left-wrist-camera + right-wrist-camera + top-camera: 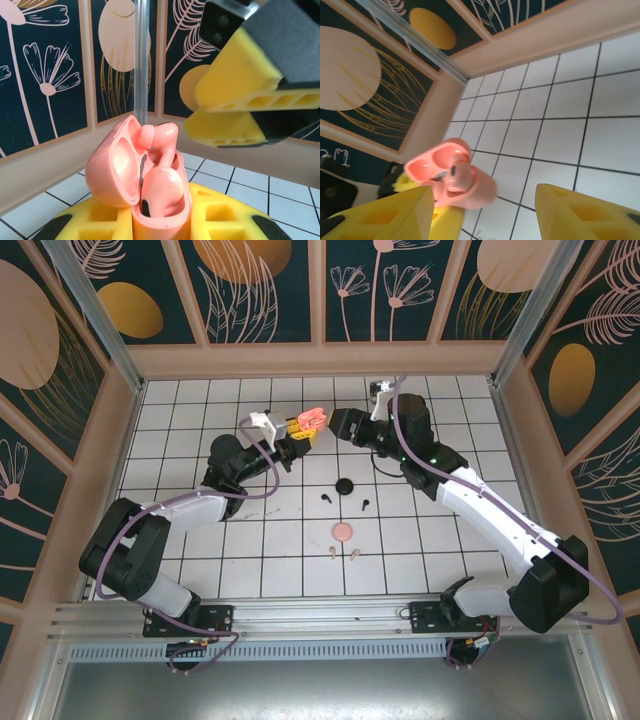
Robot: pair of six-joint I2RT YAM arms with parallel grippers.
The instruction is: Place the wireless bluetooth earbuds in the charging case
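Note:
My left gripper (300,432) (160,222) is shut on a pink charging case (311,420) (150,210), held upright above the table with its lid swung open to the left. One pink earbud (161,190) sits in the near socket. A second pink earbud (164,142) stands taller behind it, its stem down in the case. My right gripper (342,425) (482,212) hangs open just right of the case (470,185), its yellow fingers (235,90) holding nothing. On the tiles lie two black earbuds (327,497) (364,505) and two pink earbuds (331,552) (354,556).
A round black case (346,486) and a round pink case (342,531) rest on the white tiled table (200,440) in front of the grippers. Patterned walls with a pale rim (320,360) close the table at the back and sides.

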